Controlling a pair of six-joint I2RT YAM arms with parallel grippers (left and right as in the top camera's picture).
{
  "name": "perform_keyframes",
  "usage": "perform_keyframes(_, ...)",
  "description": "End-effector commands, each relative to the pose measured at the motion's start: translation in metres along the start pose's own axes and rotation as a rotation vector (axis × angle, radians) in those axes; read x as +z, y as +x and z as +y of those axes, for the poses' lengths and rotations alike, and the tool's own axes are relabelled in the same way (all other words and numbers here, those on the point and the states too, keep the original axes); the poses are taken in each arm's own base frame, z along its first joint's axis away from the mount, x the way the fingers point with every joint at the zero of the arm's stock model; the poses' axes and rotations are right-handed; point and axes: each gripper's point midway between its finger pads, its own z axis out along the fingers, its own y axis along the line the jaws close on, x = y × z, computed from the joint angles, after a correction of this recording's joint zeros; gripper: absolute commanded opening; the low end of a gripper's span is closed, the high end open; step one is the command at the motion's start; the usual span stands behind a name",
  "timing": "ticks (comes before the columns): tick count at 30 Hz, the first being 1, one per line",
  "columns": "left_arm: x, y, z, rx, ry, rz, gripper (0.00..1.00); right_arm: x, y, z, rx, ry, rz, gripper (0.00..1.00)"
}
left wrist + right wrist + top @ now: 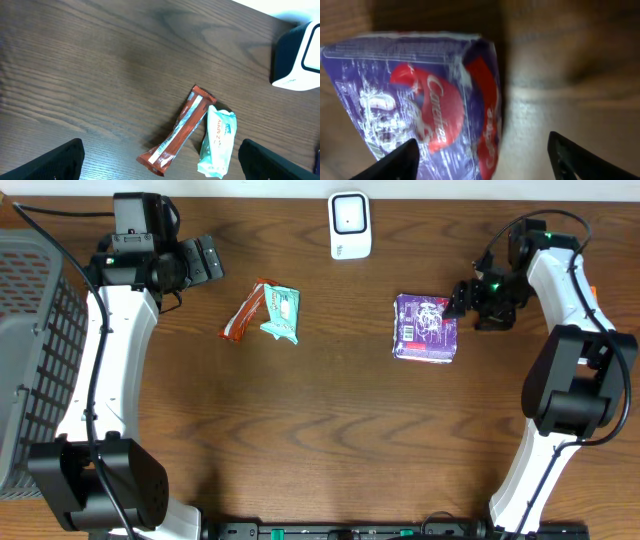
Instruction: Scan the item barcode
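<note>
With the right gripper, jaws apart, at the right edge of the pack (flat on the table, short of the scanner), closing off-centre may push it away unlifted.

Looks like a mock shop checkout on a lab bench: white barcode scanner top centre, grey plastic basket at left edge, wrapped snacks mid-frame on a wooden table.
</note>
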Motion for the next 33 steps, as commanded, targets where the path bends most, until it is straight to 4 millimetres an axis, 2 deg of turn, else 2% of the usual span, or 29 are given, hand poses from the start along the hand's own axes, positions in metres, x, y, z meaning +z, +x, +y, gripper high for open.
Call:
perform_keyframes(1,0.004,0.002,0.003,0.003,-0.012,0.009,0.98,0.010,0.004,0.024,-0.040,-0.154,-0.001,0.76)
perform_keyframes(4,0.004,0.002,0.003,0.003,-0.012,0.009,0.98,0.025,0.007,0.025,-0.031,-0.183,0.000,0.74)
perform_keyframes(6,0.004,0.002,0.003,0.003,-0.012,0.009,0.98,0.038,0.011,0.023,-0.034,-0.183,0.002,0.62)
perform_keyframes(7,0.004,0.002,0.003,0.003,-0.012,0.009,0.98,0.043,0.013,0.023,-0.035,-0.184,0.003,0.49)
perform_keyframes(9,0.004,0.002,0.003,0.003,-0.012,0.009,0.98,0.051,0.017,0.023,-0.042,-0.176,0.012,0.04)
perform_keyframes(10,0.004,0.002,0.003,0.003,-0.012,0.009,0.98,0.052,0.019,0.023,-0.044,-0.168,0.018,0.01)
perform_keyframes(13,0.004,0.002,0.003,0.003,-0.012,0.009,0.98,0.042,0.017,0.024,-0.022,-0.126,0.019,0.01)
perform_keyframes(15,0.004,0.002,0.003,0.003,-0.012,0.009,0.98,0.027,0.011,0.018,0.010,-0.026,0.001,0.01)
perform_keyframes(18,0.004,0.002,0.003,0.003,-0.012,0.009,0.98,-0.006,-0.002,0.003,0.063,0.234,-0.068,0.01)
perform_keyframes(20,0.004,0.002,0.003,0.003,-0.012,0.009,0.98,-0.036,-0.010,-0.006,0.111,0.451,-0.150,0.01)
perform_keyframes(21,0.004,0.002,0.003,0.003,-0.012,0.009,0.98,-0.051,-0.013,-0.008,0.124,0.553,-0.191,0.01)
perform_keyframes(23,0.004,0.002,0.003,0.003,-0.012,0.009,0.98,-0.069,-0.016,0.002,0.089,0.684,-0.241,0.01)
perform_keyframes(26,0.004,0.002,0.003,0.003,-0.012,0.009,0.98,-0.070,-0.012,0.022,0.008,0.772,-0.258,0.01)
perform_keyframes(30,0.004,0.002,0.003,0.003,-0.012,0.009,0.98,-0.070,-0.006,0.029,-0.073,0.960,-0.291,0.01)
perform_keyframes(33,0.004,0.002,0.003,0.003,-0.012,0.009,0.98,-0.047,-0.003,0.038,-0.122,0.971,-0.300,0.01)
